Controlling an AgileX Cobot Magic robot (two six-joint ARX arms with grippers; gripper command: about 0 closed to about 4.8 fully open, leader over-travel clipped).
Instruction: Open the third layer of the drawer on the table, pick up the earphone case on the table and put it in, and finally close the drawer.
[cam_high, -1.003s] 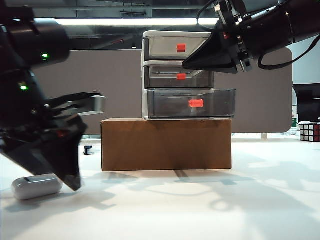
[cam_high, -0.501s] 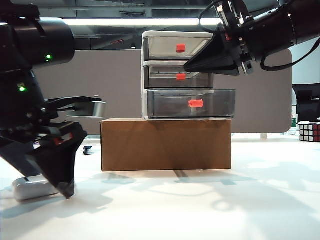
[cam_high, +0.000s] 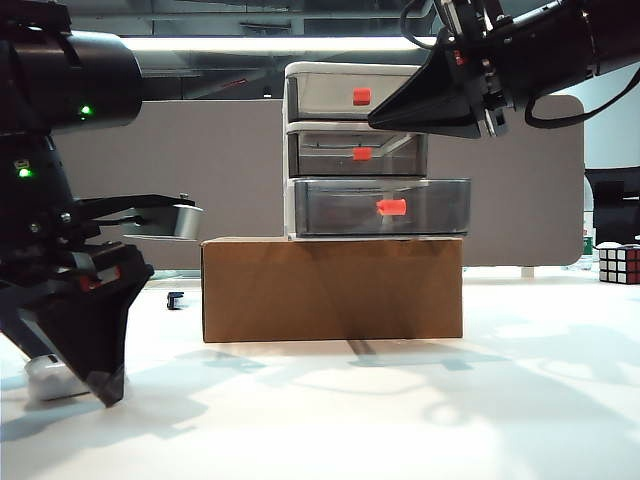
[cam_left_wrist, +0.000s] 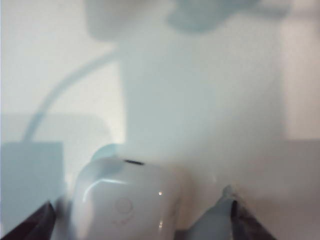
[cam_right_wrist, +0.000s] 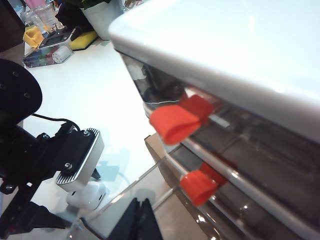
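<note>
- Tabletop (cam_high: 420, 420), wide and white, fills the foreground of the exterior view and carries everything else.
- Nearest the camera, at the left edge, the left gripper (cam_high: 90, 385) points down at the table, its dark fingers spread wide; in the left wrist view the two fingertips (cam_left_wrist: 35, 222) stand at either side of the frame with nothing pinched between them.
- The earphone case (cam_left_wrist: 125, 200), glossy white with rounded ends, lies on the table between those spread fingers; whether either finger touches it cannot be told. From the exterior view only one end of it (cam_high: 45, 378) shows, behind the gripper.
- Farther back, in the middle of the table, sits a brown cardboard box (cam_high: 332, 290).
- On top of the box stands the drawer (cam_high: 292, 150), a white-framed unit of three smoky grey tiers, each with a red-orange handle.
- The third layer (cam_high: 385, 207), the lowest tier, is pulled out toward the camera, jutting past the two above it.
- The right gripper (cam_high: 385, 118) hangs high on the right, its tip in front of the upper tiers; in the right wrist view its fingers (cam_right_wrist: 140, 220) lie tight together, holding nothing.
- At the far right edge a Rubik's cube (cam_high: 620, 264) rests on the table.
</note>
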